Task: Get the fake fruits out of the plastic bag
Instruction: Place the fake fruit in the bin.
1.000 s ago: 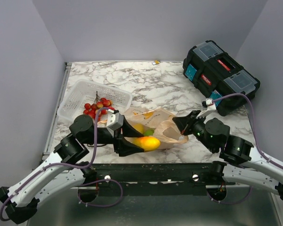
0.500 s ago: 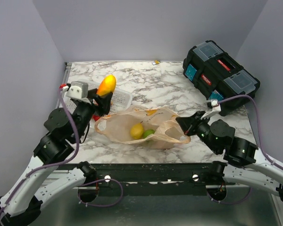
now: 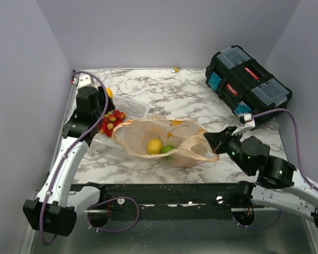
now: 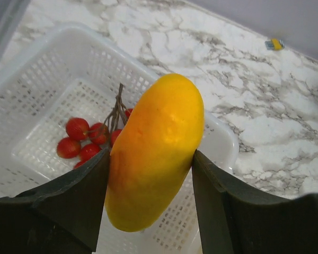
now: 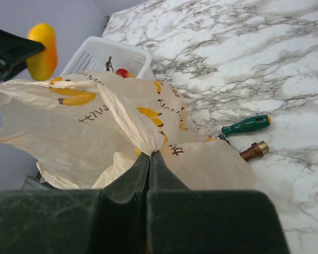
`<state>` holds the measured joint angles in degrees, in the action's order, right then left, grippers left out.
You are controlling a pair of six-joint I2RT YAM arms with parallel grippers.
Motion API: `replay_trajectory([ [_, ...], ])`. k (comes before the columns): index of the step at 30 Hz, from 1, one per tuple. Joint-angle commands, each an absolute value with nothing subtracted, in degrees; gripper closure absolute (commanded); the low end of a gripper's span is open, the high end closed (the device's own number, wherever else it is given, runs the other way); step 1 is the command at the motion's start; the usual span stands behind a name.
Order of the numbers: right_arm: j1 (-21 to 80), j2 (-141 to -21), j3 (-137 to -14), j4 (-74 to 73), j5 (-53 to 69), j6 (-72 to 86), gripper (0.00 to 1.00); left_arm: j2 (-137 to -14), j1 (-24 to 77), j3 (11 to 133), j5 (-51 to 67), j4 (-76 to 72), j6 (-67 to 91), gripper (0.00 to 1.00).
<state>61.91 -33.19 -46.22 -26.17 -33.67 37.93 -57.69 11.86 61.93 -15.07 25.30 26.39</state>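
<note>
My left gripper [image 4: 151,159] is shut on an orange-yellow oblong fake fruit [image 4: 156,151], one finger on each side. It holds the fruit above the white mesh basket [image 4: 47,90]; from above, the fruit [image 3: 109,93] peeks out by the basket's far left corner. The peach plastic bag [image 3: 185,132] with banana prints lies open mid-table, with a yellow lemon [image 3: 154,146] and a green round fruit [image 3: 168,150] inside. My right gripper [image 5: 149,154] is shut on a bunched fold of the bag [image 5: 69,132] at its right side.
A bunch of small red berries [image 4: 82,140] on dark stems lies in the basket [image 3: 130,106]. A black toolbox [image 3: 247,84] stands at the back right. A green-handled tool [image 5: 247,125] and a brass-tipped piece [image 5: 254,150] lie beyond the bag.
My left gripper has carried the orange-yellow fruit left and back over the basket. The right gripper has kept its hold on the bag.
</note>
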Motion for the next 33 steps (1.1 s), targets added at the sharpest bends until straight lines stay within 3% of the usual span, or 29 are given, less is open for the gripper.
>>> replay_trajectory([
  [1, 62.0, -31.8, -48.0, -29.0, -37.0, 38.5, 0.99, -62.0, 10.5, 57.4, -4.5, 25.3, 34.3, 1.0],
  [8, 62.0, -31.4, -47.2, -27.8, -37.2, 38.4, 0.99, -68.8, 10.5, 52.0, 2.3, 20.3, 33.1, 1.0],
  [19, 62.0, -30.7, -47.5, -27.1, -35.4, 38.4, 0.99, -78.5, 13.2, 53.9, 3.3, 22.8, 34.2, 0.97],
  [21, 62.0, -30.4, -47.4, -27.3, -35.1, 38.5, 0.99, -75.3, 13.2, 54.0, 1.7, 22.7, 34.5, 0.91],
  [28, 62.0, -31.1, -47.2, -27.3, -33.8, 37.8, 0.99, -59.2, 13.1, 55.1, -1.9, 26.1, 33.0, 0.57],
  [33, 62.0, -33.2, -47.6, -27.0, -30.3, 36.1, 0.99, -44.9, 12.8, 57.5, 5.0, 29.0, 26.0, 0.46],
])
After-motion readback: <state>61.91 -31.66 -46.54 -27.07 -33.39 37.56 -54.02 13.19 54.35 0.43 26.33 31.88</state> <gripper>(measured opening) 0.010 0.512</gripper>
